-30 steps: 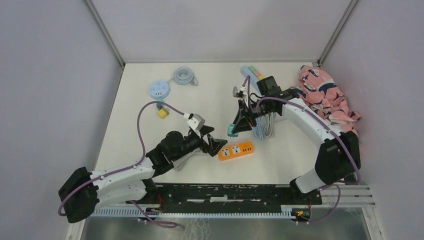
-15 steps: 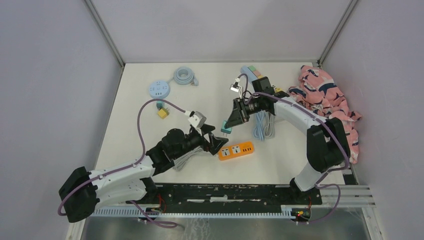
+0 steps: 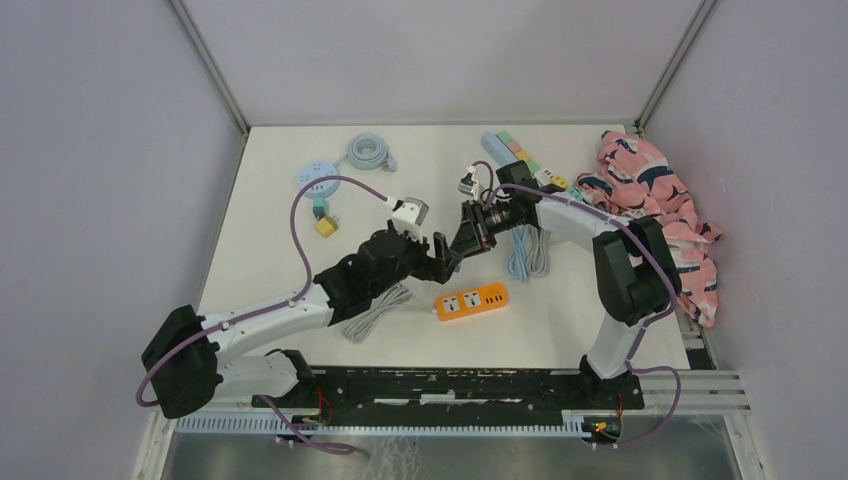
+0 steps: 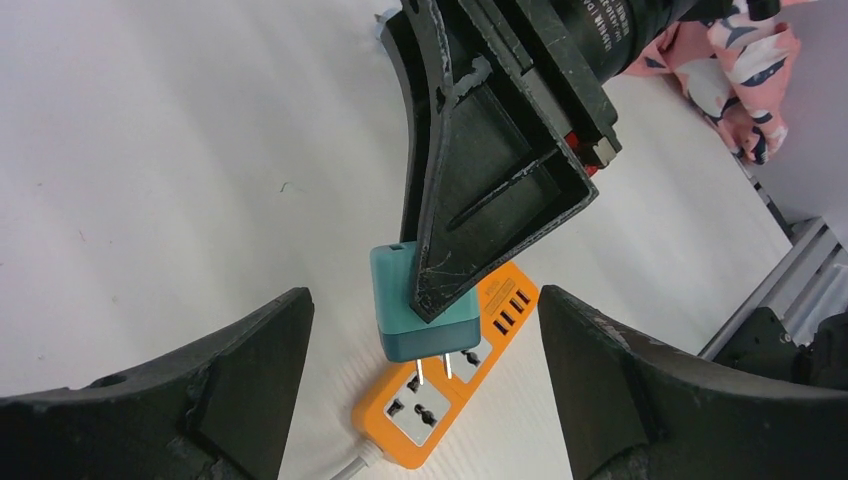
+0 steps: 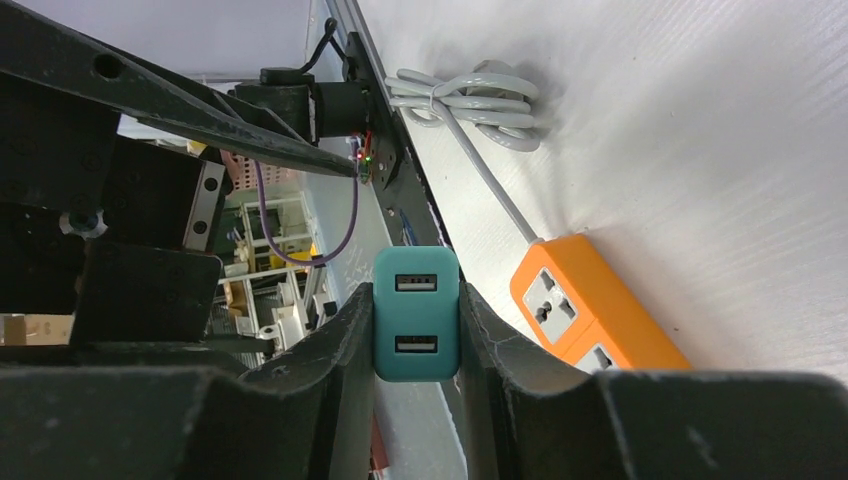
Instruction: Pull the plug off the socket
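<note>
On the white table (image 3: 280,230) the orange power strip (image 3: 472,300) lies flat, its sockets bare. Above it the left gripper (image 4: 425,400) hangs spread wide, gripping nothing. Between its fingers the right gripper (image 5: 416,330) pinches the teal USB charger plug (image 4: 400,320), prongs out and clear of the strip.

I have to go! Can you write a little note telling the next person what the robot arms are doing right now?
Right end effector: shut on the teal plug, held in the air with its prongs showing.
Left end effector: open and empty, a finger on each side of the plug.
Orange socket strip: flat on the table, nothing plugged in.
Done: plug is off the socket.
Left: probably just putting the plug down.
</note>
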Available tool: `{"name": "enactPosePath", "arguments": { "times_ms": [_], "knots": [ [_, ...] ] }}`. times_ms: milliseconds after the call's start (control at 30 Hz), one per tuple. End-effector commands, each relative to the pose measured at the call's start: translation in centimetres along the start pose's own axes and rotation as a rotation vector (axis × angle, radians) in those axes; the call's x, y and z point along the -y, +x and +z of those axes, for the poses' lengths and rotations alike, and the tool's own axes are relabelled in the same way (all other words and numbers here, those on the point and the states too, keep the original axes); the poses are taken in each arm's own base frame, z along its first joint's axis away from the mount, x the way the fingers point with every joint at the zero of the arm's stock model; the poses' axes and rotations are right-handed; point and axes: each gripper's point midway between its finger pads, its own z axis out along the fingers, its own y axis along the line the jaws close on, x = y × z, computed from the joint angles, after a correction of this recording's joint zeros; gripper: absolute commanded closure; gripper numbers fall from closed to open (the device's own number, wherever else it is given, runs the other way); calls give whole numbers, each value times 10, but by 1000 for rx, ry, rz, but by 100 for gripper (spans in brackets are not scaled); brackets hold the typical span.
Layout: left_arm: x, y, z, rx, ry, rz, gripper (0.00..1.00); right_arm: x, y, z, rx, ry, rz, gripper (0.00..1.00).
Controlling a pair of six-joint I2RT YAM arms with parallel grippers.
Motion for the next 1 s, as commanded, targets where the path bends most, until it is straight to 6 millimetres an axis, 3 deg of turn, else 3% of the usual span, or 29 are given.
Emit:
{"name": "enactPosePath", "arguments": {
  "times_ms": [0,400,500,567,667,767,867,967],
  "knots": [
    [-2,-3,8,-32,-55,-49,12,-12,-17,-3,25,-24,-27,87],
    [-6,21,32,-145,-113,-24,30,-12,-18,-5,27,-27,-25,86],
    [-5,20,36,-147,-110,-11,44,-12,-17,-5,24,-33,-23,85],
    [-5,21,37,-153,-107,-1,62,-14,-17,-5,24,-37,-28,82],
    [-6,23,36,-159,-105,14,79,-16,-17,-7,23,-36,-33,72],
    [-12,25,32,-154,-122,25,92,-19,-17,-9,23,-37,-52,54],
    [-21,23,25,-125,-147,27,97,-18,-19,-12,33,-20,-71,38],
    [-32,19,17,-88,-171,24,97,-17,-21,-17,46,-4,-91,31]
  ]
}}
